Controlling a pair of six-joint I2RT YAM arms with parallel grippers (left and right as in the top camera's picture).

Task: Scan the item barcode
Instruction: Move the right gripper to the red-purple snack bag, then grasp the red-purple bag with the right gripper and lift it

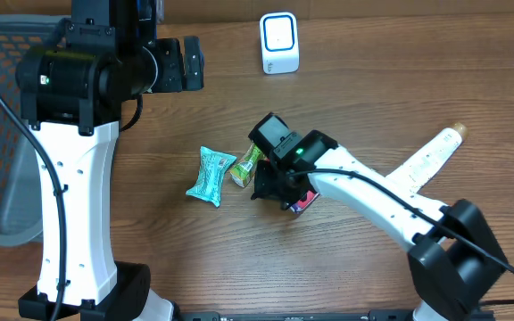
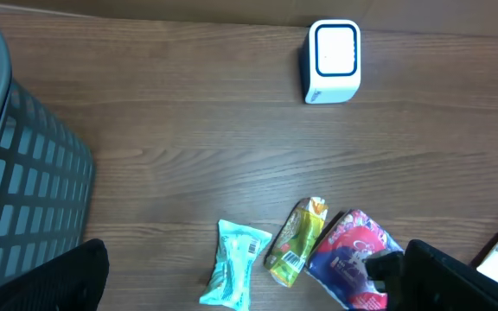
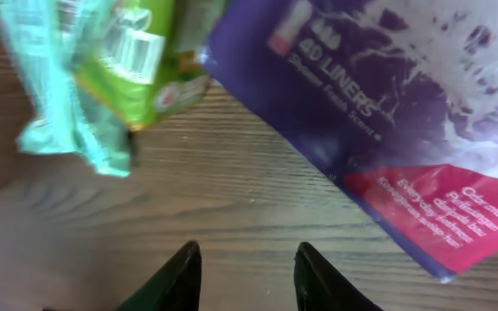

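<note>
The right claw [image 3: 247, 252] hangs low over the surface [image 1: 373, 98], just beside the edge of the purple packet [image 3: 379, 112]. Its two fingers are partway apart. Only wood shows between them, so it holds nothing. The left claw [image 1: 194, 64] is wide apart and empty, well away from the packets.

The purple packet lies flat in the middle of the surface. It touches the green packet [image 2: 294, 244], and the blue-green packet [image 2: 232, 272] lies just beside that one. The scanner [image 2: 333, 59] stands well apart, at the far side.

To do this step well, I think the right claw should move onto the free edge of the purple packet and pinch it there. It should stay away from the green packet, so only one thing comes up. Then it can lift the packet and turn the barcode to the scanner's face. No barcode shows on the purple top, so it may be underneath, but I cannot be sure.

The purple packet looks like soft, shiny plastic, wrinkly, with a pink corner and white words. It will likely bend and slip, so a firm pinch is best. The green packet is crinkly and has a small striped barcode. The scanner is a little white box with round corners and a blue ring on its face. The surface is smooth brown wood.
</note>
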